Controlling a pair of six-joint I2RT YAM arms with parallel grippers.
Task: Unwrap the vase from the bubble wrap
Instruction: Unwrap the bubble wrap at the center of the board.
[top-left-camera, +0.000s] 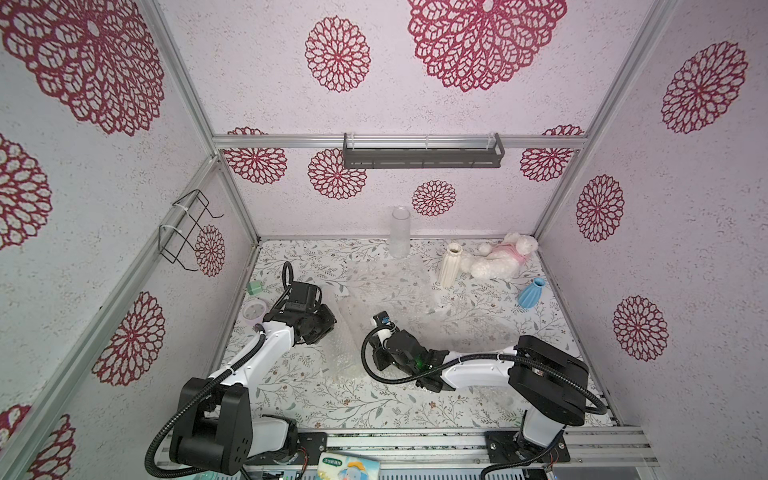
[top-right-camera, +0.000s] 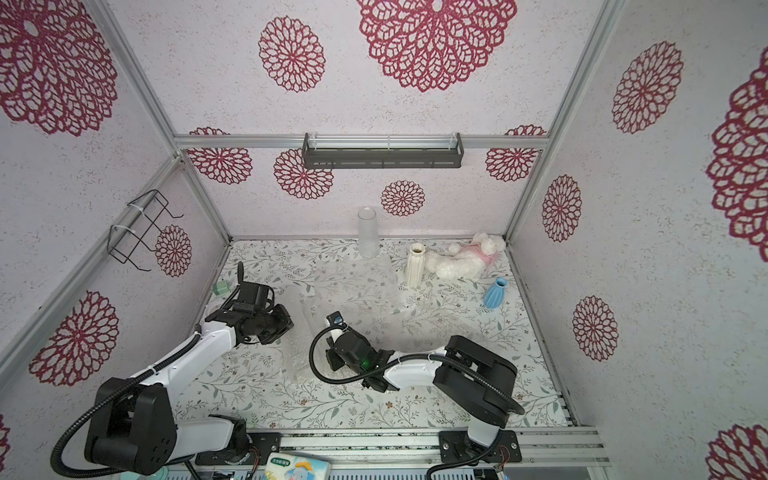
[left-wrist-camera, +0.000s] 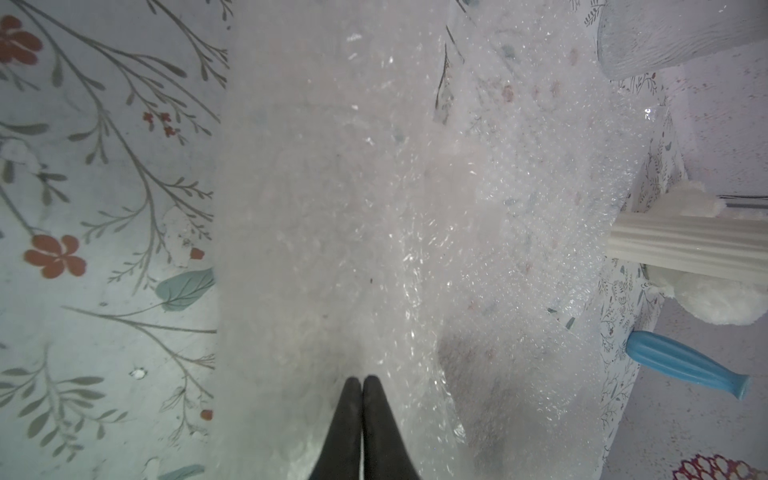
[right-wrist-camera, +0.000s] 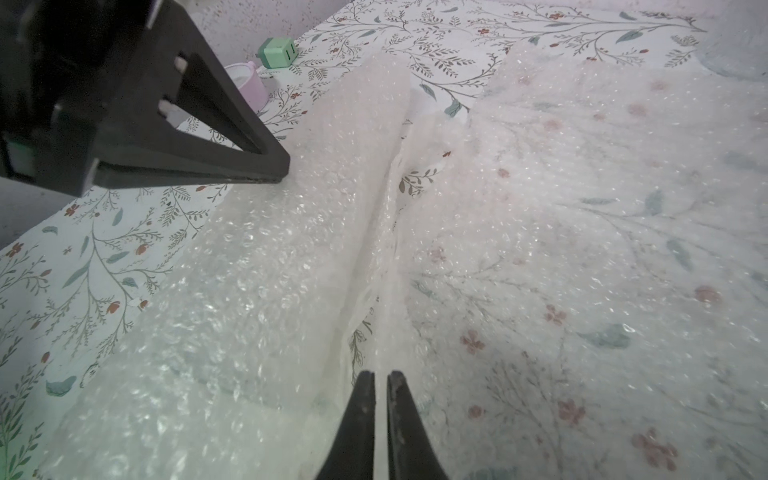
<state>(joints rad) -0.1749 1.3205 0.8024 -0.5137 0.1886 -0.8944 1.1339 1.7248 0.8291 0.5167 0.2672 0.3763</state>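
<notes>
Bubble wrap (top-left-camera: 386, 291) sprawls in crinkled, see-through sheets across the middle of the floral counter (top-left-camera: 332, 399), one part curled into a loose roll nearest the arms; the left gripper (left-wrist-camera: 362, 380) is clenched tight at that roll's edge, though whether it has caught a layer I cannot tell; the right gripper (right-wrist-camera: 381, 376) pinches a raised fold of the wrap; past the sheets stand a white ribbed vase (top-left-camera: 450, 266) and a blue vase (top-left-camera: 532, 293), both bare.

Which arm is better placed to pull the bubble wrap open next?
Left, probably: the left gripper is shut at the outer edge of the bubble wrap, with bare table beside it. The right gripper pinches the middle fold, suited to anchoring.
</notes>
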